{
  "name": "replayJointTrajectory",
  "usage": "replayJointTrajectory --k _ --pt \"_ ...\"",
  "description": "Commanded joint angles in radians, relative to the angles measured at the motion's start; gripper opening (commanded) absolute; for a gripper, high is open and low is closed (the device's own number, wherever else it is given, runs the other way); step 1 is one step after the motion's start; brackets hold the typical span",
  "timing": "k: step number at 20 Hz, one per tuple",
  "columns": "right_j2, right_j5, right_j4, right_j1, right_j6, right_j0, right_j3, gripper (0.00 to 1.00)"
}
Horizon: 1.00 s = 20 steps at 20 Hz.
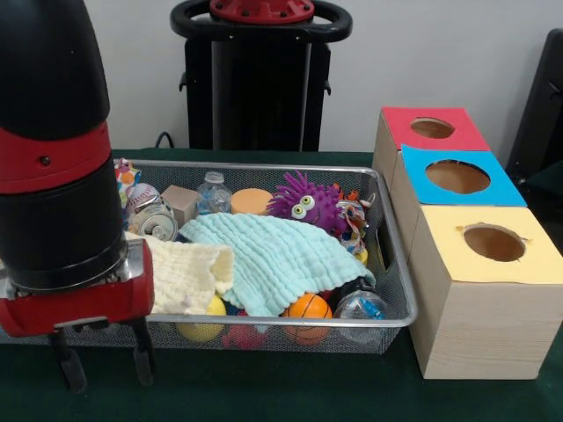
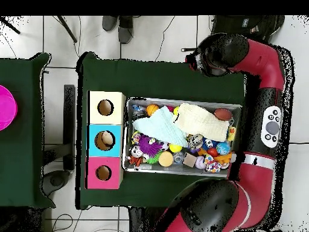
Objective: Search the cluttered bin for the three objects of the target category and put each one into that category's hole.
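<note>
Toys fill the cluttered bin [image 1: 264, 167], which sits in the middle of the table [image 1: 264, 387]. Two cloths cover a lot of them, so no plush animal shows clearly. A good next move would be to lift the green cloth [image 1: 268, 255] aside and look under it. The gripper [image 1: 101, 365] hangs just outside the bin's near rim, by the table's edge. Its jaws are fully open, holding and touching nothing. The hole [image 1: 432, 128] in the red box top is at the table's far side, past the bin's end.
</note>
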State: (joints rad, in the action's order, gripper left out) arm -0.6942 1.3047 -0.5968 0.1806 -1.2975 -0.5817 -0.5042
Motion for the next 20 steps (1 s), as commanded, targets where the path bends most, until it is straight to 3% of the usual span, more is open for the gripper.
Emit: replayJointTrajectory --k 1,7,12,20 --pt "0.055 -0.120 0.002 0.079 0.144 -0.024 -0.165 1.00" --pt "0.075 -0.137 0.013 0.096 0.111 -0.029 -0.208 1.00" --pt "0.109 -0.184 0.042 0.159 0.058 -0.046 -0.325 1.00" --pt "0.130 -0.194 0.066 0.210 0.031 -0.059 -0.414 1.00"
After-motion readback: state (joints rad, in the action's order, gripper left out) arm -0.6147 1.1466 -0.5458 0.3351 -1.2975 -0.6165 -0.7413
